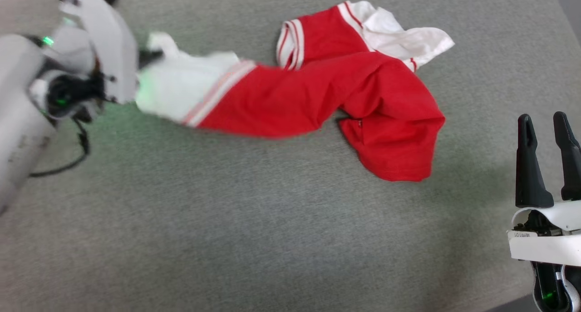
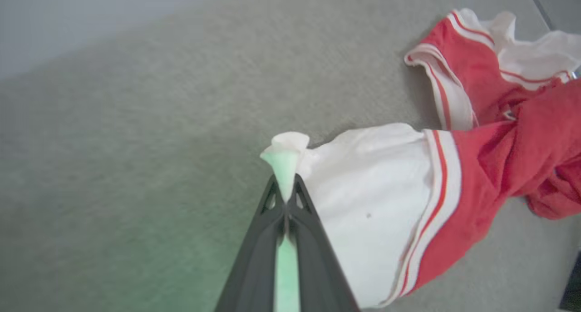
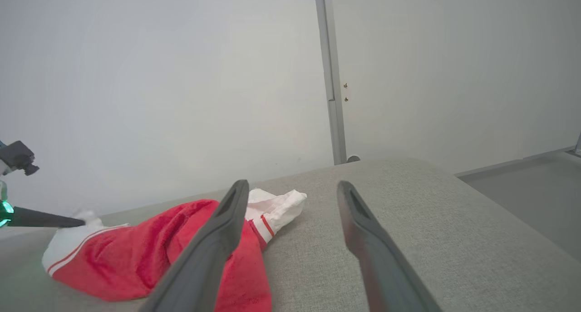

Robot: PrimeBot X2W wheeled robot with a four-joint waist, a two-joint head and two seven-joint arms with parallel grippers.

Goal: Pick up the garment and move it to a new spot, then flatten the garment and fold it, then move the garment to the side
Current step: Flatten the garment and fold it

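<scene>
- Head view: the red shirt lies crumpled on a grey fabric surface, stretched in a long band from upper left to right. One white sleeve is at its left end, the other bunched at the top right. The left gripper, blurred, has that left sleeve's edge nipped between its fingers. The right gripper stands at the lower right, well apart from the shirt, with its fingers parted and nothing between them.
- Left wrist view: the left gripper has its two dark fingers pressed together on a small peak of white sleeve cloth. The rest of the shirt trails off to the right across the surface.
- Right wrist view: the right gripper is wide open and empty, above the surface. The shirt lies beyond its left finger. At the far left, the left gripper touches the white sleeve. A pale wall rises behind.
</scene>
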